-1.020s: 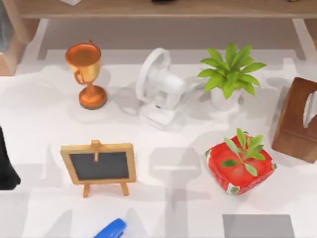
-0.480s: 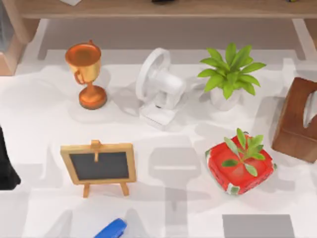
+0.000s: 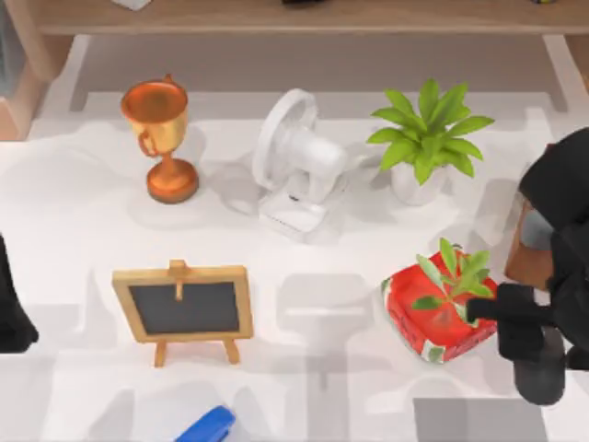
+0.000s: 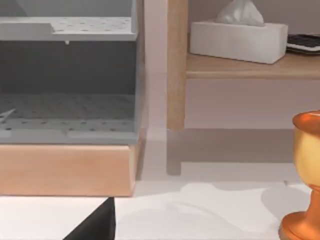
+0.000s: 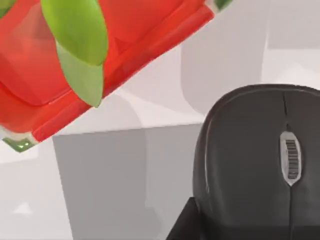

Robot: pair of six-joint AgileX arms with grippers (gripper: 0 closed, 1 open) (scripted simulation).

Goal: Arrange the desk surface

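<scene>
You've got a copper-orange trophy (image 3: 160, 138), white fan (image 3: 296, 164), red planter (image 3: 444, 313) with green leaves, blue stapler (image 3: 208, 427), grey pad (image 3: 465, 420), and a black mouse (image 5: 260, 160).

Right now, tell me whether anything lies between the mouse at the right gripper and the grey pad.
Nothing visible does. The mouse hangs at the right gripper near the bare grey pad. The red planter stands beside the pad's corner, off it. The left arm is parked at the left edge.

Right arm is reaching in from the top view's right edge, right claw (image 3: 538, 354) hanging low at front right. Left arm (image 3: 11, 304) is sitting parked at left edge.
</scene>
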